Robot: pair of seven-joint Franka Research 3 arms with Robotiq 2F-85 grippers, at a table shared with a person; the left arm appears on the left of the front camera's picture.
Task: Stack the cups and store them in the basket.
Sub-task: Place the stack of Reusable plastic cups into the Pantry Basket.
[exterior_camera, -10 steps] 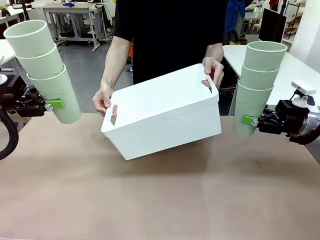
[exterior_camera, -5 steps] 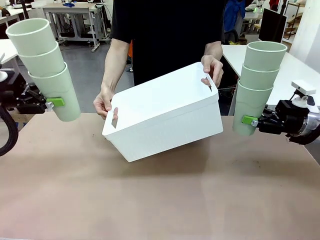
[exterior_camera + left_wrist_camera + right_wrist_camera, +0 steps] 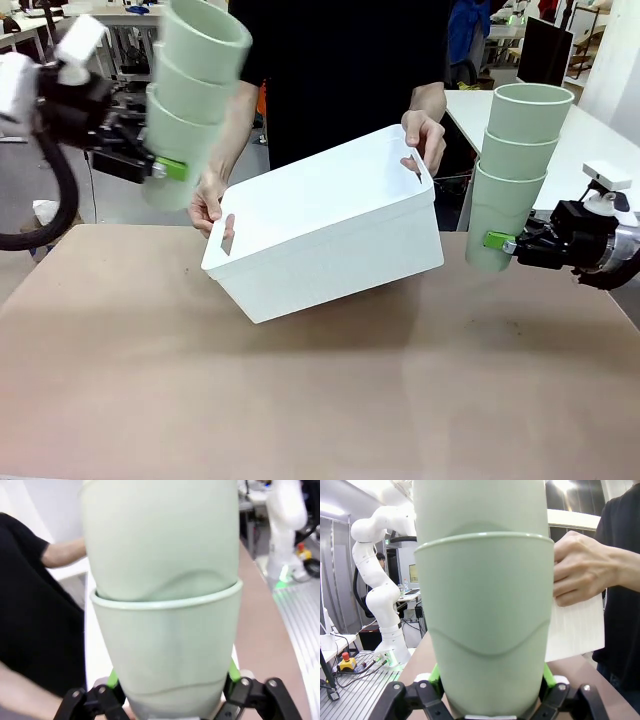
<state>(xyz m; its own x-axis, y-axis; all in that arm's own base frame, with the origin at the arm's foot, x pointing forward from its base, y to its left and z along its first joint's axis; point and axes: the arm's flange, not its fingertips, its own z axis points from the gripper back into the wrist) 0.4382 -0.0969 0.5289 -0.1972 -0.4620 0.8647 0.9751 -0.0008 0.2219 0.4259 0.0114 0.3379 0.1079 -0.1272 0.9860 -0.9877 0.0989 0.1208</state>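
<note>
left end effector (image 3: 162, 169) is clamped on the bottom cup of a three-cup left stack (image 3: 195, 90). it's up in the air, leaning right, just above and left of the basket's left end. in the wrist view the green pads (image 3: 113, 679) hug that bottom cup on both sides.

right end effector (image 3: 498, 240) is the same deal: closed on the lowest cup of the right stack (image 3: 515, 165), three cups, roughly upright, hanging off to the right of the basket with a gap between them.

the basket (image 3: 330, 225) is in the middle, held by the person's hands (image 3: 427, 135), one at each handle cut-out. it's tilted, left end low and close to the bench (image 3: 300, 400). can't tell if it touches, and can't tell which way the opening faces from here.

so progress, as i read it: all six cups are nested into two stacks of three, so the stacking is mostly done. maybe the two stacks get merged into one, not sure that's needed. the storing part isn't done: both stacks are outside the basket, and the left one looks nearest to going in. after that each stack needs a release inside.
</note>
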